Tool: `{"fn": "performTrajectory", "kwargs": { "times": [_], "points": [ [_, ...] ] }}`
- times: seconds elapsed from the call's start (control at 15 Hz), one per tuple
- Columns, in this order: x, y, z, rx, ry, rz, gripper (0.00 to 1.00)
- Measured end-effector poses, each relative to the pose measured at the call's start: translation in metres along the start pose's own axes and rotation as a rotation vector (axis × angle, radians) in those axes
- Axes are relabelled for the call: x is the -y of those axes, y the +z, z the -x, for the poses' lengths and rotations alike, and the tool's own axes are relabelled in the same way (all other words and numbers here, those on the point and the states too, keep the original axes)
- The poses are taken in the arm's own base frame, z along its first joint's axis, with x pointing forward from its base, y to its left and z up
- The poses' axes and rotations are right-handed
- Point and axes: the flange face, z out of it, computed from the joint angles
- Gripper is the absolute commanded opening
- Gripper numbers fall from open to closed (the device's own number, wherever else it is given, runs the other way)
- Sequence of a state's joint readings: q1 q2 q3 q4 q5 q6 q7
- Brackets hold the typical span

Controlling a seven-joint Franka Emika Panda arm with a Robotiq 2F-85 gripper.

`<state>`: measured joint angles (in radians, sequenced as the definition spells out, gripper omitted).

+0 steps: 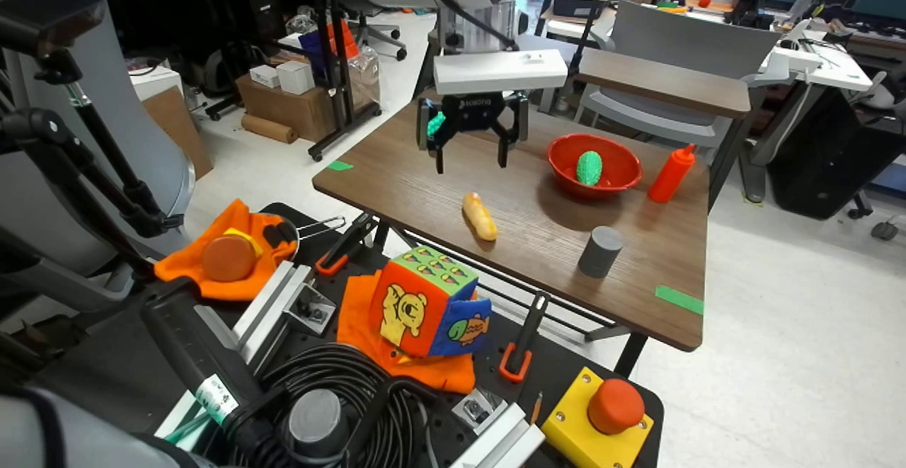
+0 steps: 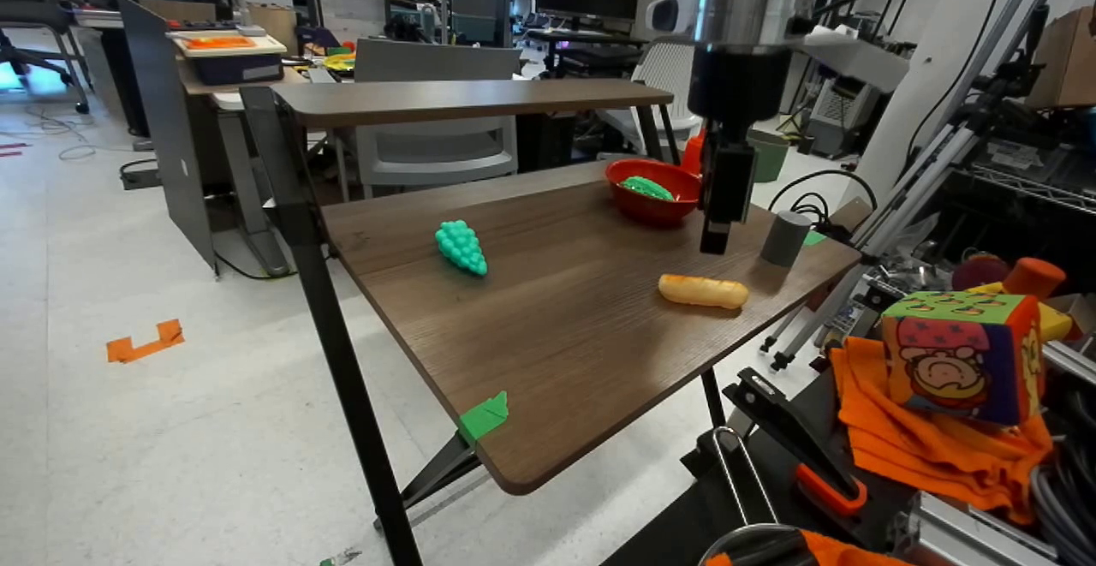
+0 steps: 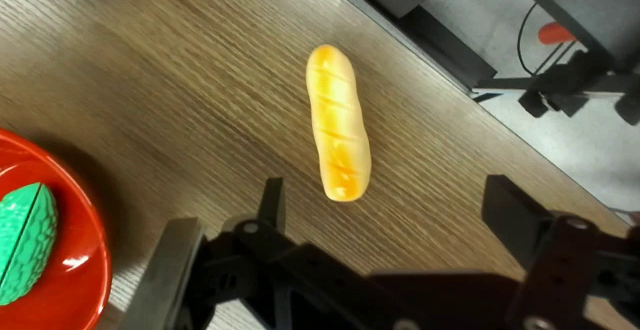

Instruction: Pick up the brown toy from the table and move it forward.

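Observation:
The brown toy, an oblong tan-orange bread roll, lies on the table near its front edge in both exterior views (image 1: 480, 217) (image 2: 702, 291). In the wrist view the brown toy (image 3: 340, 125) lies just beyond the fingertips, nearer the left finger. The table is a dark brown wooden top in both exterior views (image 1: 396, 163) (image 2: 531, 318). My gripper (image 1: 471, 163) is open and empty, pointing down above the table, apart from the toy. It shows edge-on in an exterior view (image 2: 716, 241), and its spread fingers show in the wrist view (image 3: 385, 185).
A red bowl (image 1: 626, 162) holds a green toy (image 1: 589, 168). A grey cup (image 1: 600, 251) stands by the front edge, and a red bottle (image 1: 672, 174) by the bowl. A green grape-like toy (image 2: 461, 247) lies on the table. A cart with a cloth cube (image 1: 425, 305) stands in front.

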<state>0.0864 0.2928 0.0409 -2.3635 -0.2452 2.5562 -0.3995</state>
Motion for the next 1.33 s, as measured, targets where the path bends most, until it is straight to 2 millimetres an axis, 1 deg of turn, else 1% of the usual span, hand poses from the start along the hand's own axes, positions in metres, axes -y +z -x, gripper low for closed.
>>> {"fn": "performTrajectory", "kwargs": {
  "times": [0.27, 0.47, 0.67, 0.73, 0.8, 1.07, 1.27, 1.33],
  "points": [
    [-0.014, 0.035, -0.004, 0.070, -0.063, 0.043, 1.00],
    [-0.020, 0.054, -0.006, 0.100, -0.075, 0.037, 1.00],
    [-0.021, 0.070, -0.009, 0.122, -0.076, 0.023, 1.00],
    [-0.021, 0.075, -0.010, 0.131, -0.074, 0.019, 0.92],
    [-0.022, 0.078, -0.011, 0.140, -0.070, 0.015, 0.74],
    [-0.021, 0.088, -0.013, 0.176, -0.058, 0.006, 0.43],
    [-0.021, 0.085, -0.017, 0.182, -0.056, 0.015, 0.22],
    [-0.022, 0.084, -0.018, 0.185, -0.057, 0.018, 0.13]
  ]
}}
